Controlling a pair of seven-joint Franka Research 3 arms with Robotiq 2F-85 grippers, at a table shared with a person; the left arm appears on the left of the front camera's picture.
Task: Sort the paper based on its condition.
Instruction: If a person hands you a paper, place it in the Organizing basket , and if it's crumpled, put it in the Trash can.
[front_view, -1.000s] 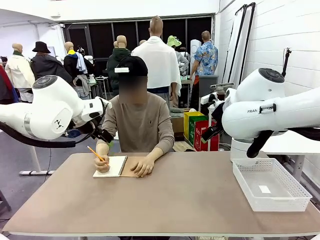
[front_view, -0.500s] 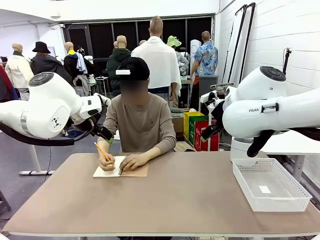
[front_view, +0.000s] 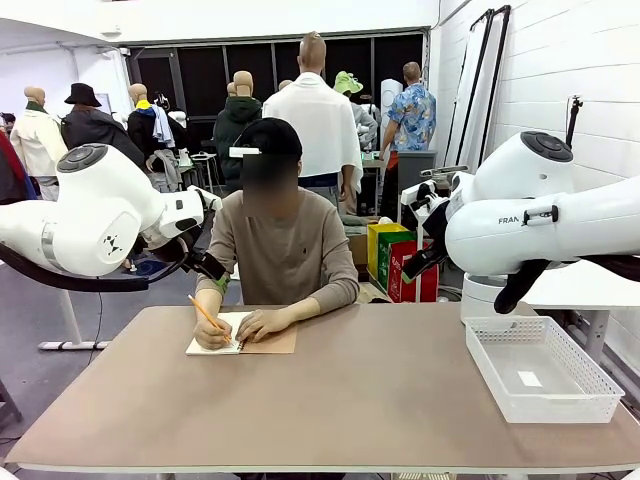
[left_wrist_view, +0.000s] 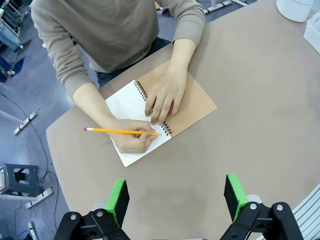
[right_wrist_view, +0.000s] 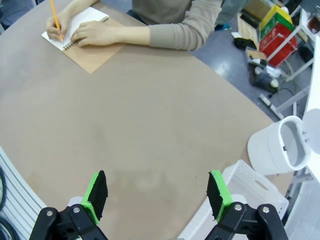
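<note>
The left end effector (left_wrist_view: 177, 194) stands wide in its own wrist view, its green pads (left_wrist_view: 119, 196) far apart with brown worktop (left_wrist_view: 240, 145) showing between them and nothing gripped. The paper (left_wrist_view: 124, 102), a white page bound in an open spiral notebook (left_wrist_view: 185, 115), lies well apart from it at about 11 o'clock, up the picture toward the worktop's far edge. One hand (left_wrist_view: 131, 141) of the person rests on that page and holds a yellow pencil (left_wrist_view: 117, 131) with its tip on the sheet. The other hand (left_wrist_view: 162, 97) lies flat across the spiral binding, partly on the page and partly on the brown cardboard cover (left_wrist_view: 200, 97). In the right wrist view the right end effector (right_wrist_view: 156, 192) is likewise spread wide and grips nothing, hanging above the worktop (right_wrist_view: 150, 110). A white mesh basket (right_wrist_view: 255, 187) sits below it at about 3 o'clock, and the paper (right_wrist_view: 87, 16) is far off at 11 o'clock, near the picture's top edge under the person's hands. From the front, the basket (front_view: 556, 408) stands at the near right of the worktop (front_view: 350, 400), about 4 o'clock from its middle. The notebook with the paper (front_view: 203, 349) lies at 11 o'clock by the far edge, in front of the seated person (front_view: 285, 245).
</note>
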